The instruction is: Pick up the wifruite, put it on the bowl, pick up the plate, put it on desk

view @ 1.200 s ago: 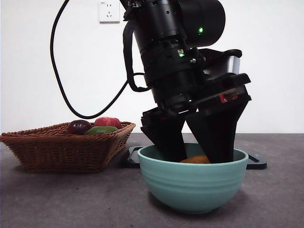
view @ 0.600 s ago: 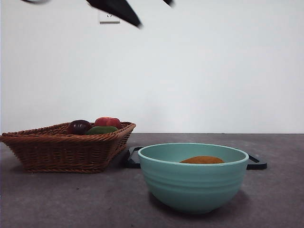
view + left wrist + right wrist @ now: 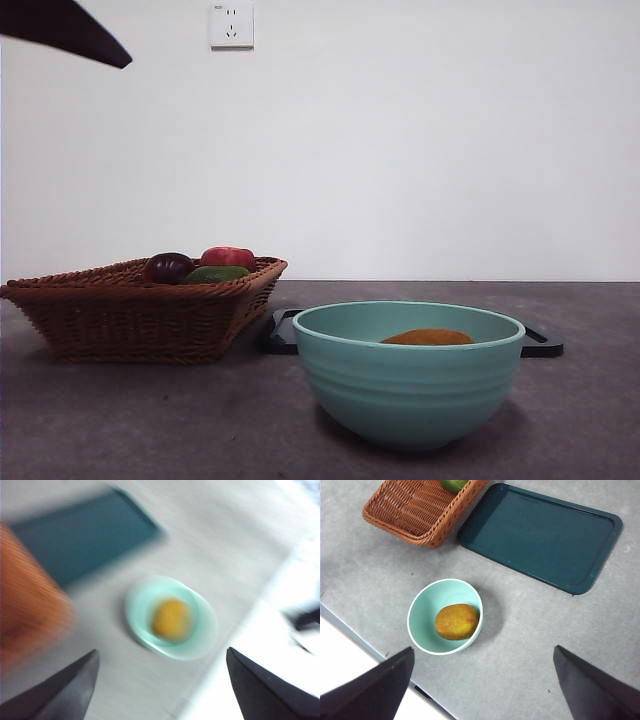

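The yellow-orange wifruite [image 3: 427, 338] lies inside the mint-green bowl [image 3: 408, 390] near the table's front; it also shows in the right wrist view [image 3: 456, 621] and, blurred, in the left wrist view [image 3: 171, 619]. The black plate [image 3: 540, 535] lies flat on the dark grey desk [image 3: 150, 420] behind the bowl, only its rim showing in the front view [image 3: 540, 345]. My left gripper [image 3: 160, 690] is open and empty, high above the bowl; one black tip [image 3: 70, 30] shows at the front view's top left corner. My right gripper [image 3: 485, 685] is open and empty, high above the table.
A brown wicker basket [image 3: 140, 310] stands at the left with a dark purple fruit [image 3: 166, 267], a red fruit [image 3: 228, 257] and a green fruit [image 3: 213, 273]. The table's front edge [image 3: 365, 650] runs close by the bowl.
The arm that stood with its jaws in the bowl has let the wifruite go, lifted out and swung away to the upper left. The wifruite stays in the bowl.
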Motion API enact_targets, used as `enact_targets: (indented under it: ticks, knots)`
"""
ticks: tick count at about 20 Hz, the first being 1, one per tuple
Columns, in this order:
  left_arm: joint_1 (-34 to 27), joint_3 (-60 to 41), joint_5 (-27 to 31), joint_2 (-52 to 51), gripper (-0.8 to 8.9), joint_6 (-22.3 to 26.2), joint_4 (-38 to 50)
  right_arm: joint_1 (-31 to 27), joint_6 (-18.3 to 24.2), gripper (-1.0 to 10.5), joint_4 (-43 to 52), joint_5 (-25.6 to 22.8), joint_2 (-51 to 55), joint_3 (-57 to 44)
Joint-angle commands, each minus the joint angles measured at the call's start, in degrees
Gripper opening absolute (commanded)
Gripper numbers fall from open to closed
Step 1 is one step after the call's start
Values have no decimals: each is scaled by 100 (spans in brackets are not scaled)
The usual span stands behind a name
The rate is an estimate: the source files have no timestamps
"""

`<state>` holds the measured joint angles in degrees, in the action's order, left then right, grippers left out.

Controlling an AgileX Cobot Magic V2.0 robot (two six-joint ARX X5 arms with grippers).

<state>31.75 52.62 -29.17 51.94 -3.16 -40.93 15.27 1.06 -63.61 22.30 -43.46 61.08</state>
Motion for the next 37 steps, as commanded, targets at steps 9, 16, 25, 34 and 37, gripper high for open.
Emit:
enact_targets:
  ticks: [9, 16, 25, 34, 37]
  knots:
    - [278, -234, -555, -42, 401, -37, -57, 76, -275, 429, -129, 17, -435, 57]
    - [278, -234, -555, -42, 401, -37, -59, 752, -979, 419, 1187, -31, -905, -1246]
    - [278, -234, -555, -42, 401, -37, -22, 1602, -1419, 298, 3169, -603, -2236, -1985]
    - [278, -234, -555, -42, 401, -37, -20, 1878, -1416, 107, 4170, -935, -3375, -1985]
    - [278, -234, -555, -42, 401, -35, -15, 1878, -1412, 8, 4247, -949, -3379, -1985]
